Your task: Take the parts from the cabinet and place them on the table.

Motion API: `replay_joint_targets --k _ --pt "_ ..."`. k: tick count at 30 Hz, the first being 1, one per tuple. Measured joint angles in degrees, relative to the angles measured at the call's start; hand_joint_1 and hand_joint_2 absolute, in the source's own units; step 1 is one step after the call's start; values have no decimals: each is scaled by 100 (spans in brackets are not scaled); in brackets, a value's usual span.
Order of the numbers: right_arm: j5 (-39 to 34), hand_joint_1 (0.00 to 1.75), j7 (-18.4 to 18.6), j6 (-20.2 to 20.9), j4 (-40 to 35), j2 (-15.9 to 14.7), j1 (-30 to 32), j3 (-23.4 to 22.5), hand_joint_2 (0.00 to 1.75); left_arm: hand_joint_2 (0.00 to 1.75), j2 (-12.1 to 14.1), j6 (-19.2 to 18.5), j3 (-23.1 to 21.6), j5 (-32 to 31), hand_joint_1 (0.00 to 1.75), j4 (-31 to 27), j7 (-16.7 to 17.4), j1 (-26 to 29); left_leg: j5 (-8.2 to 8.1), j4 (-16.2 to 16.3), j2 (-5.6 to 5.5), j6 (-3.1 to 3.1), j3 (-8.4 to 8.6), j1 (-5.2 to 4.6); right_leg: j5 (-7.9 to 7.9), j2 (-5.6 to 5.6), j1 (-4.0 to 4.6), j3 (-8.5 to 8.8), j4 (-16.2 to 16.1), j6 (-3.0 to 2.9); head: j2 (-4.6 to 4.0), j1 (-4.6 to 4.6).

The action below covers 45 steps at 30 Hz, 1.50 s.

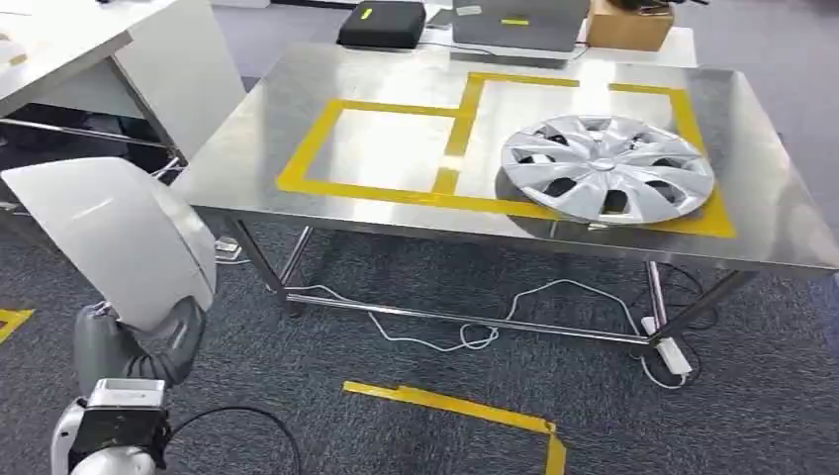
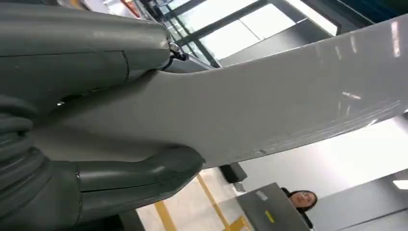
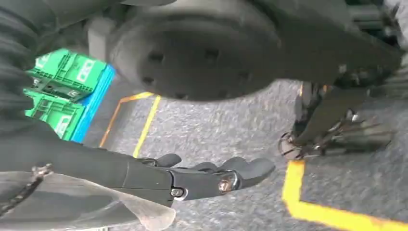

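A white panel (image 1: 119, 237) is gripped by the left hand (image 1: 139, 346) at the near left. The table (image 1: 772, 213) lies ahead and to the right, its left taped square free. The right hand (image 3: 202, 175), hanging, holds nothing, fingers loosely extended.

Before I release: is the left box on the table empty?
Empty. The left taped box shows bare steel; the hubcap lies in the right box, and the left hand holds a white panel.

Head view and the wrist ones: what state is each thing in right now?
White panel: held up off the floor by the left hand.
Hubcap: lying flat on the steel table, in the right taped square.
Right hand: holding nothing, fingers loosely extended.
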Motion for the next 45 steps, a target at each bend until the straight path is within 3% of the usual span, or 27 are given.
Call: replay_joint_targets --k 2,4,5,7,8,9,12,13,15,18,19,21,23,24,25,28,30,31,33,35,37,38,39,40,42,44,45 --pt "2 0 2 9 -2 0 -22 13 175 175 -2 -2 0 -2 175 39 11 -18 -86 1 -18 4 38 4 -297 -6 -47 -511 603 60 -2 -7" --pt "7 0 0 11 0 0 10 50 175 175 -2 -2 2 -4 175 125 28 -61 -190 3 -89 -4 139 7 -443 -11 -73 -808 698 96 -2 -2" --pt "7 0 -11 9 0 0 9 50 175 175 -2 0 2 -7 175 151 33 -71 -245 3 -121 -14 212 9 -295 -12 -78 -824 500 98 0 -7" --pt "20 0 -13 9 0 -4 3 63 175 175 -7 0 0 -22 175 201 52 -111 -387 3 -188 -47 410 18 427 36 -83 -666 -352 102 -2 -4" --pt "17 0 -13 7 0 -4 40 74 175 175 -7 0 0 -22 175 232 61 -137 -445 -23 -218 -72 446 26 719 141 -78 -642 -461 86 0 -13" --pt "17 0 -88 9 -2 -2 44 85 175 175 -7 0 0 -24 175 271 74 -173 -458 -14 -266 -93 491 23 525 157 -75 -703 -506 64 -2 -31" --pt "20 0 -87 11 -2 -11 36 90 175 175 -4 0 2 -39 175 323 96 -212 -476 -33 -307 -190 552 51 600 62 -22 -532 -605 -126 0 -35" --pt "20 0 -90 11 -6 -5 23 90 175 175 -4 -2 2 -42 175 337 103 -237 -459 16 -308 -213 556 42 617 55 -68 -404 -680 -148 0 -35" --pt "20 0 -90 11 -11 -9 30 90 175 175 -4 -2 0 -52 175 369 103 -287 -388 585 -38 -289 241 37 583 -6 -80 -219 -809 -199 0 -136" --pt "20 0 -98 15 -11 -15 40 92 175 175 -2 -33 0 -55 175 437 103 -304 -862 1591 63 -365 -533 93 442 -55 -77 -35 -851 -223 0 -133" --pt "20 0 -98 22 -11 -15 42 92 175 175 -2 -39 0 -55 175 455 103 -306 -947 1643 67 -373 -656 100 389 -58 -78 34 -851 -223 0 -131" --pt "17 0 -88 33 -11 -15 52 92 175 175 -2 -63 -7 -57 175 485 103 -309 -686 1260 70 -358 -643 100 256 -60 -78 206 -851 -203 0 -133" --pt "20 0 -90 42 -13 -15 41 94 175 175 -2 -92 -26 -61 175 511 103 -324 75 381 5 -309 -419 96 128 1 -76 357 -857 -162 0 -129" --pt "20 0 -90 48 -18 -11 25 94 175 175 6 -105 -28 -65 175 529 103 -320 348 104 -113 -282 -412 88 77 16 -75 383 -847 -149 -2 -138" --pt "20 0 -98 48 -17 -13 12 94 175 175 11 -114 -33 -66 175 557 103 -326 75 108 -128 -256 -364 66 19 76 -68 355 -861 -101 -2 -140" --pt "20 0 -92 50 -17 -13 -19 94 175 175 13 -129 -72 -74 175 588 105 -367 85 0 -56 -131 -233 52 83 117 -77 545 -845 26 -2 -118" --pt "22 0 -44 50 -17 -22 -27 96 175 175 9 -138 -103 -79 175 597 103 -397 91 -65 22 -80 -35 81 47 34 -84 396 -575 63 -2 -96" --pt "24 0 -46 50 -20 -22 -42 98 175 175 9 -157 -114 -81 175 603 103 -417 62 -67 47 -47 -12 78 -10 4 -82 128 -168 69 0 -77" --pt "26 0 -46 57 -24 -22 -36 103 175 175 13 -212 -149 -90 175 638 103 -429 -28 -67 113 -34 40 64 -381 -1 -86 -498 600 107 0 -72" --pt "42 0 -46 55 -24 -22 -2 131 175 175 13 -276 -184 -101 175 691 92 -439 -139 -67 160 -30 160 55 -554 -7 -83 -820 699 117 0 -66" --pt "61 0 -46 57 -24 -24 4 146 175 175 28 -326 -238 -103 175 759 83 -466 -262 -67 235 -40 328 45 -111 -56 -72 -782 131 85 0 -59" --pt "77 0 -46 57 -24 -24 -4 160 175 175 35 -350 -265 -103 175 793 76 -483 -335 -71 291 -48 428 38 325 -154 -55 -692 -313 47 0 -59" --pt "77 0 -46 57 -24 -24 6 181 175 175 44 -372 -291 -105 175 837 74 -503 -405 -81 334 -64 468 24 804 -380 -19 -635 -586 -31 0 -59" --pt "79 0 -50 57 -24 -22 -6 188 175 175 50 -389 -310 -105 175 892 74 -515 -451 -59 353 -98 544 4 538 -434 13 -717 -585 -16 0 -97" --pt "92 0 -2 57 -24 -22 -16 197 175 175 63 -393 -328 -105 175 920 68 -532 -486 -53 448 -177 637 -10 726 -323 11 -638 -624 -114 0 -85" --pt "94 0 4 57 -24 -22 -21 210 175 175 72 -396 -341 -105 175 949 61 -574 -446 78 450 -228 607 -9 737 -194 -53 -480 -692 -164 0 -79" --pt "96 0 4 59 -24 -22 -30 223 175 175 81 -400 -343 -105 175 979 61 -590 -447 289 322 -266 523 3 733 -158 -74 -433 -713 -187 -2 -102"
